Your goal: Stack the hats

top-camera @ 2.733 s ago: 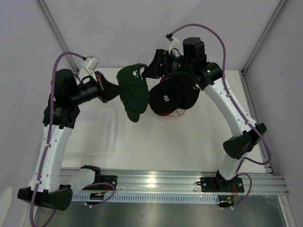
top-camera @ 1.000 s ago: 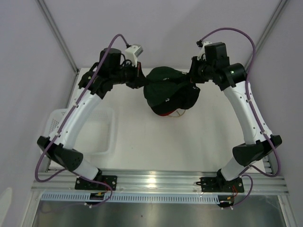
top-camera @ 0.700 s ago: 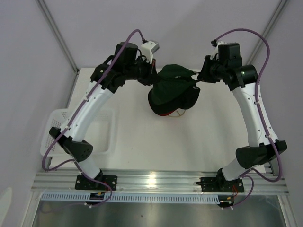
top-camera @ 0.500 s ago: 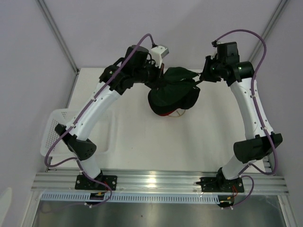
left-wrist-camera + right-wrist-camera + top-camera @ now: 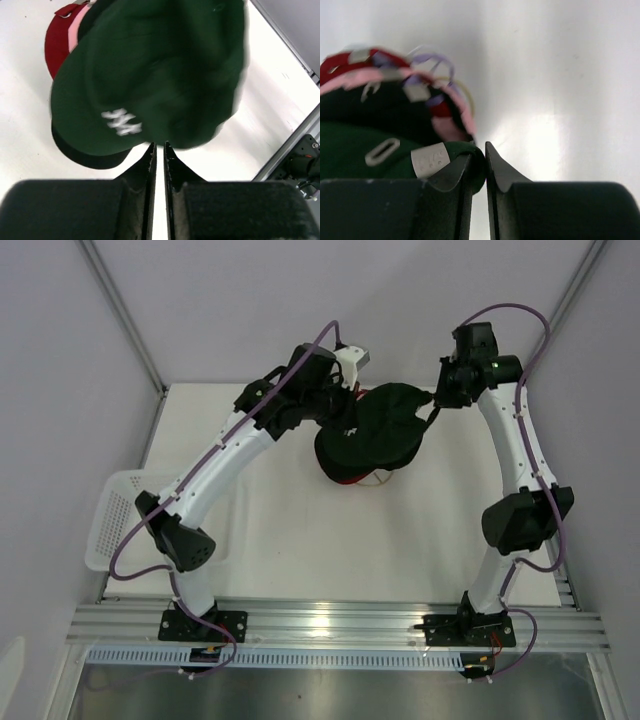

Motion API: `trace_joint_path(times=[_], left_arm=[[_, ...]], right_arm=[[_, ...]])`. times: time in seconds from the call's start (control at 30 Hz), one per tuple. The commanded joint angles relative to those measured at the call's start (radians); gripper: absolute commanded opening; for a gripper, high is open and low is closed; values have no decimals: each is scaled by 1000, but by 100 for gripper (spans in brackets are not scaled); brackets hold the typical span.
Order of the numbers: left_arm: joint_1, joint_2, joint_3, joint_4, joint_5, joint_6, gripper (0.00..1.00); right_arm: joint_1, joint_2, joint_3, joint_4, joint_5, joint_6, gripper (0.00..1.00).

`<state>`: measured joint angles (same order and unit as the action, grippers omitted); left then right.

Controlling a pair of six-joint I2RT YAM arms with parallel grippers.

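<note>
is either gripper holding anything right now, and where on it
The right gripper seems to pinch the dark green fabric cap at its back rim; the left gripper holds nothing, jaws slightly apart.

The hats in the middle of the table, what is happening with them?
Both arms are at the hat stack, far in the middle of the table. The green cap lies on top, over the black cap, with the pink cap and the red cap lower down. The left gripper is at one edge of the green cap and the right gripper is at its strap side. Both pairs of jaws stand nearly together; whether they pinch the fabric cannot be told.
</note>
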<state>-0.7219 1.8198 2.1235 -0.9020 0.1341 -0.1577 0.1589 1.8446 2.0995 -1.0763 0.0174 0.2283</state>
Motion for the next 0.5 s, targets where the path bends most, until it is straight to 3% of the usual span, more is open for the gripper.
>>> trace_joint_path(times=[0.0, 0.03, 0.13, 0.27, 0.33, 0.47], left_arm=[[12, -5, 43, -35, -7, -20, 13], [10, -2, 41, -35, 1, -26, 17], [12, -11, 3, -19, 6, -48, 45], [22, -85, -123, 80, -74, -109, 68], [64, -141, -218, 178, -56, -187, 75], [166, -227, -463, 427, 116, -356, 75]], right_arm=[[-53, 83, 96, 6, 122, -41, 17], [-53, 99, 109, 1, 130, -46, 18], [-55, 154, 149, -5, 125, -63, 18], [-53, 180, 143, 3, 58, -72, 18], [-53, 179, 131, 29, 27, -70, 18], [-55, 182, 108, 73, -45, -87, 20]])
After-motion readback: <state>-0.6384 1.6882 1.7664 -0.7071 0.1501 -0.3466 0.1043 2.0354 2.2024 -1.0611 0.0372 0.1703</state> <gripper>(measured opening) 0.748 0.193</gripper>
